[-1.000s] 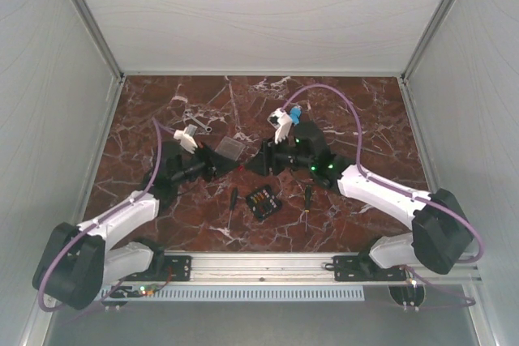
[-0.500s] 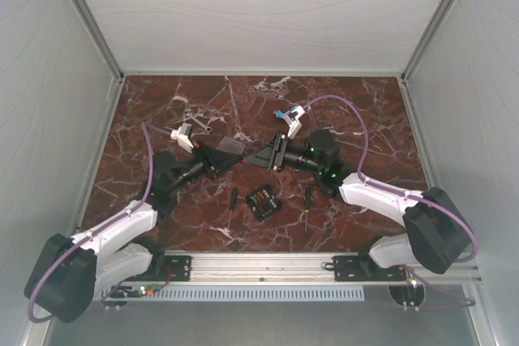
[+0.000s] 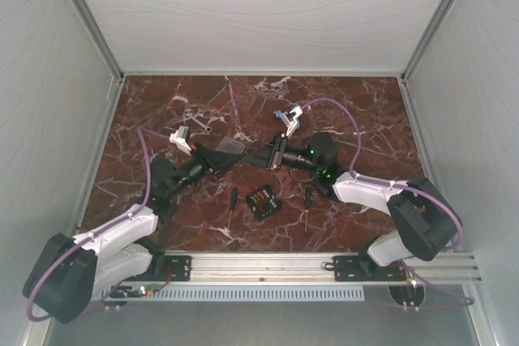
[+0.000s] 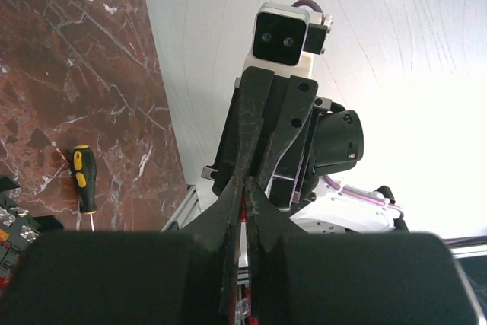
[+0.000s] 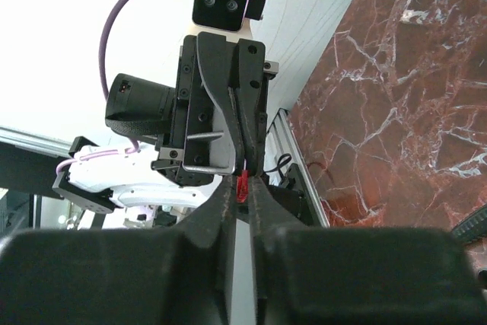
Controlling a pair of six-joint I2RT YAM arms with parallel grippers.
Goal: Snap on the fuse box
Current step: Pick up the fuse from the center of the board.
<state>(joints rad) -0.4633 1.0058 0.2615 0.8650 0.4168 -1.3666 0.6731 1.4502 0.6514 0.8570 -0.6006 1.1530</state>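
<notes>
Bright, even overhead light; white walls blown out; near claws blurred.

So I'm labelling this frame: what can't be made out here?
Red bit: too small to identify in either wrist view; which jaws hold it is unclear.
Fuse box: cut off by the frame edge, left wrist view.
Lid: clear and faint, top view; edges hard to trace.

Fuse box flanked by screwdrivers, unobstructed from above
</notes>
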